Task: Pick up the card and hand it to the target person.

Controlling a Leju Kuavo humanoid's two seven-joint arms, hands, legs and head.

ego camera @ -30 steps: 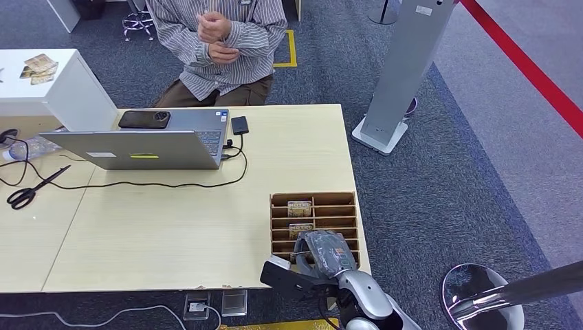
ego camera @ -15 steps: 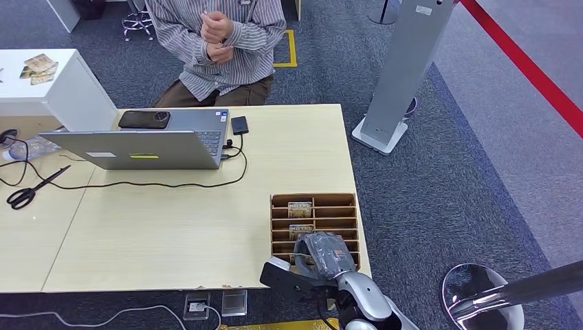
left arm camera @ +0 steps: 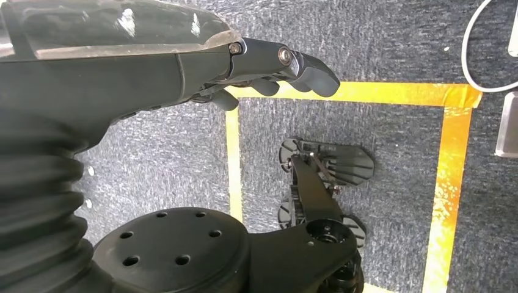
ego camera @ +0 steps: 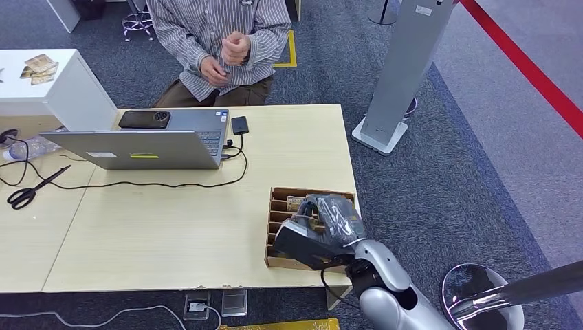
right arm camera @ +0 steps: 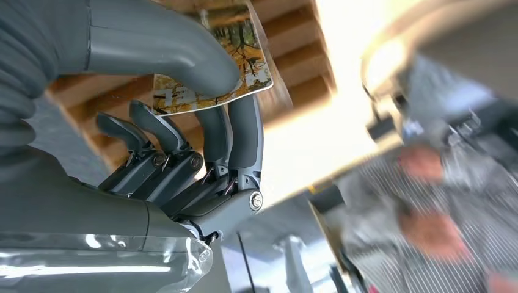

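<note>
Lower centre of the head view, the right hand (ego camera: 323,230) pinches a card (right arm camera: 211,64) between thumb and fingers above the wooden card rack (ego camera: 275,227). A laptop (ego camera: 137,148), phone (ego camera: 144,119) and scissors (ego camera: 31,189) lie upper left on the pale desk (ego camera: 172,234); the seated person (ego camera: 220,41) is blurred in the right wrist view. The left hand (left arm camera: 269,67) hangs over carpet, fingers loosely curled, empty.

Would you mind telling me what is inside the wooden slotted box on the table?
In the head view the wooden box shows one card standing in a far slot. The right hand covers the remaining slots, hiding their contents, and pinches a card between thumb and fingers.
</note>
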